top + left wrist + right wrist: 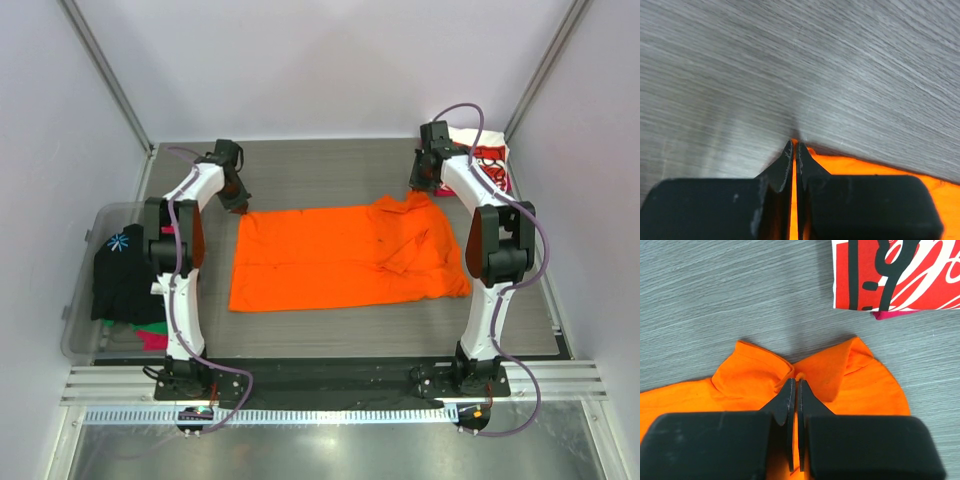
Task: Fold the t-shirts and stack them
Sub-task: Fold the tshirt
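Observation:
A bright orange t-shirt lies spread across the middle of the table. My left gripper is shut on its far left corner; orange cloth shows between the jaws of the left gripper. My right gripper is shut on the shirt's far right edge, where the orange fabric bunches into a raised fold around the right gripper. A folded red-and-white t-shirt with white script lies at the far right corner, and it shows again as the red-and-white t-shirt above my right fingers.
A clear plastic bin at the left holds a black shirt with green and pink cloth under it. A pink edge shows beneath the red-and-white shirt. Grey walls and metal posts enclose the table.

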You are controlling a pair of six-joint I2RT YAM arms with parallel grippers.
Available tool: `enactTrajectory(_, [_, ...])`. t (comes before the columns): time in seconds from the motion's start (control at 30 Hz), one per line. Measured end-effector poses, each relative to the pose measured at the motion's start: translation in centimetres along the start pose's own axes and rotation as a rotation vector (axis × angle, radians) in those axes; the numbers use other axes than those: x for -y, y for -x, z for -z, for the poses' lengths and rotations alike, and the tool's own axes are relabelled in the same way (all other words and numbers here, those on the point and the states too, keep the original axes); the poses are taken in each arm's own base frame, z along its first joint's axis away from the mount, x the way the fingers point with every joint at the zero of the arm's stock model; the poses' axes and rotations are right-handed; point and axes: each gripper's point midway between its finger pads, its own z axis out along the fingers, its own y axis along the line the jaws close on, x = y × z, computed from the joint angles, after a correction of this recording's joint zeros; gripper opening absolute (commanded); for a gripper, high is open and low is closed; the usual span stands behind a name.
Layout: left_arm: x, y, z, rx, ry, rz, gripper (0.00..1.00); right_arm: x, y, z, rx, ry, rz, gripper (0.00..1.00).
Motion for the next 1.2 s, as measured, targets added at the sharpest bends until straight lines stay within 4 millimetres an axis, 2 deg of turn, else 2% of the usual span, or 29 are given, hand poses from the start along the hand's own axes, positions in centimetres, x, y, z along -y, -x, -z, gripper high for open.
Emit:
enactTrajectory(0.13, [0.0,0.4,1.9,0.023,-0.011,0.002,0.0,0.0,-0.2,1.3,0.008,0.015,-0.001,0.01])
enactTrajectory(0.33, [-0.4,0.3,8.0,0.106,-0.068,0.023,0.0,0.5,-0.1,6.3,0.072,0.047,-0.012,0.01])
enactTrajectory(0.43, [-0.8,-0.2,9.6,0.134,-0.087,0.028,0.0,1.0,-1.0,8.5,0.1,0.058,-0.026,0.01])
enactTrajectory(0.77, [-4.3,-5.5,9.2,0.079,-0.049,0.03,0.0,4.0,-6.7,12.0,0.101,0.017,-0.078,0.01])
enactTrajectory(0.97, [-5.3,-6.6,10.4,0.107,-0.06,0.033,0.0,6.0,-9.4,14.1,0.139,-0.021,-0.148,0.01])
enactTrajectory(1.2, [-6.2,-8.1,10.3,0.108,-0.061,0.054,0.0,8.2,-12.9,14.8,0.145,-0.079,-0.237,0.01])
